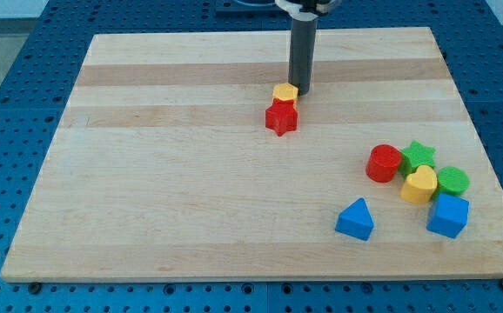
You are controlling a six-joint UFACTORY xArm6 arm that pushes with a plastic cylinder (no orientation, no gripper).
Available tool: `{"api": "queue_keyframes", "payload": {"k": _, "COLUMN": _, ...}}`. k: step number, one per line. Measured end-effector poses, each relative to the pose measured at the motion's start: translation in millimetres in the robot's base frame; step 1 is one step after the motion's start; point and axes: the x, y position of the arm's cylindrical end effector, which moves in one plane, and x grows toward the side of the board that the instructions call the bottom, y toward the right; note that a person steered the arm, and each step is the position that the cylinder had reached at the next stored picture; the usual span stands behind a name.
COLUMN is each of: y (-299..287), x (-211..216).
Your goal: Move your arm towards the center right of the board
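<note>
My tip (301, 91) rests on the wooden board (191, 174) near the view's top centre, just right of and touching or nearly touching a small yellow hexagonal block (285, 92). A red star block (281, 117) sits directly below the yellow one, against it. At the view's lower right lies a cluster: a red cylinder (384, 163), a green star (419, 156), a yellow heart (419, 184), a green cylinder (452, 181) and a blue cube (448, 215). A blue triangular block (355, 219) stands apart, left of the cube.
The board lies on a blue perforated table (8, 104). The board's right edge (473, 139) runs just beyond the block cluster.
</note>
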Motion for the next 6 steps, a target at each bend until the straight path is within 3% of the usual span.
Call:
{"api": "queue_keyframes", "payload": {"k": 2, "y": 75.4, "x": 11.8}}
{"api": "queue_keyframes", "payload": {"k": 4, "y": 166.3, "x": 59.9}}
{"api": "queue_keyframes", "payload": {"k": 6, "y": 214.0, "x": 126.9}}
